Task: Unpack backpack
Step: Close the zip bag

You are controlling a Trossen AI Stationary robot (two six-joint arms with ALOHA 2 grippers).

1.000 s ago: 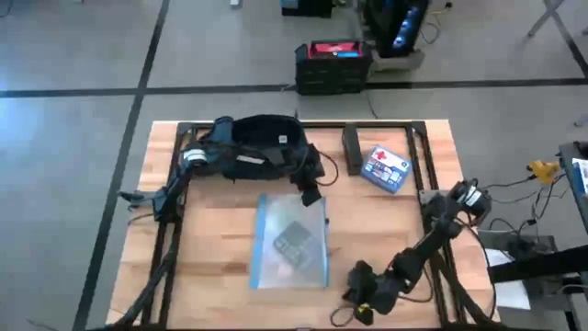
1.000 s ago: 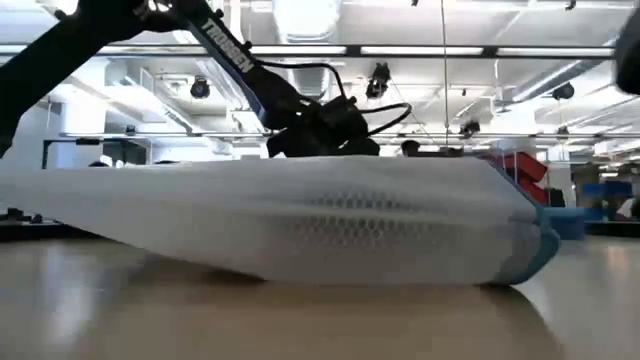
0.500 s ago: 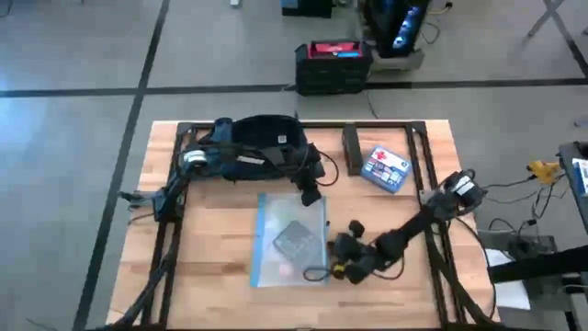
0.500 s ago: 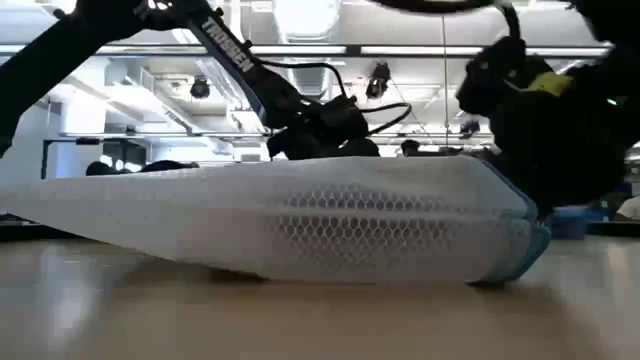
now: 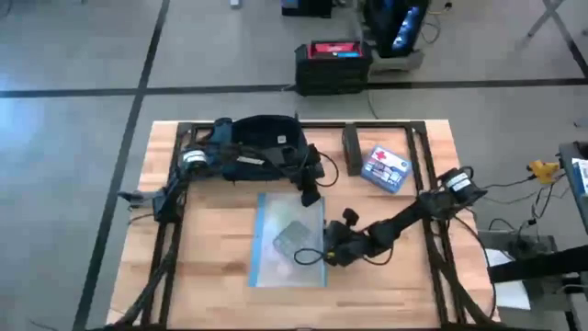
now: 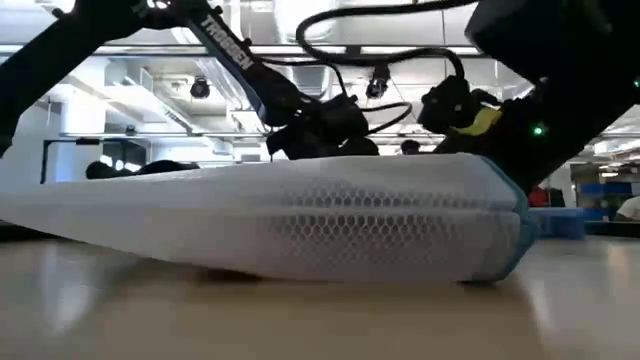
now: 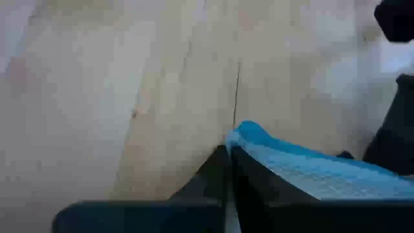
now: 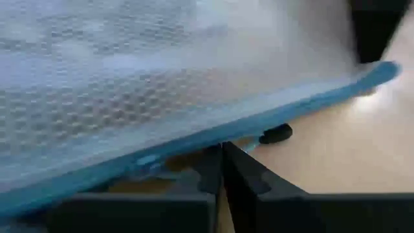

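The dark navy backpack (image 5: 262, 147) lies flat by the table's far edge. In front of it a clear mesh pouch (image 5: 287, 241) with blue edging lies on the wood, something dark inside it. It fills the low view as a pale pouch (image 6: 280, 225). My left gripper (image 5: 310, 195) is shut at the pouch's far right corner, just off the backpack. My right gripper (image 5: 323, 255) is shut at the pouch's right edge, about midway along it. My left gripper pinches the pouch's blue corner (image 7: 249, 133) between its two fingers, slanting down from the far side; the pouch runs on toward the near edge of the table. My right gripper has its fingertips on the blue edge strip (image 8: 194, 155), close to the black zip pull (image 8: 275, 134), coming in low from the table's right. The strip crosses the fingertips; how many layers they hold does not show.
A blue-white box (image 5: 384, 168) and a small dark block (image 5: 351, 150) sit right of the backpack, toward the far right. Dark frame rails (image 5: 170, 230) run along both table sides. Bare wood (image 5: 216, 257) lies left of the pouch.
My right gripper has swept from the table's near edge toward the far edge and a little toward the left, arriving at the pouch's right edge. In the low view the pouch's blue end now stands steeper than before.
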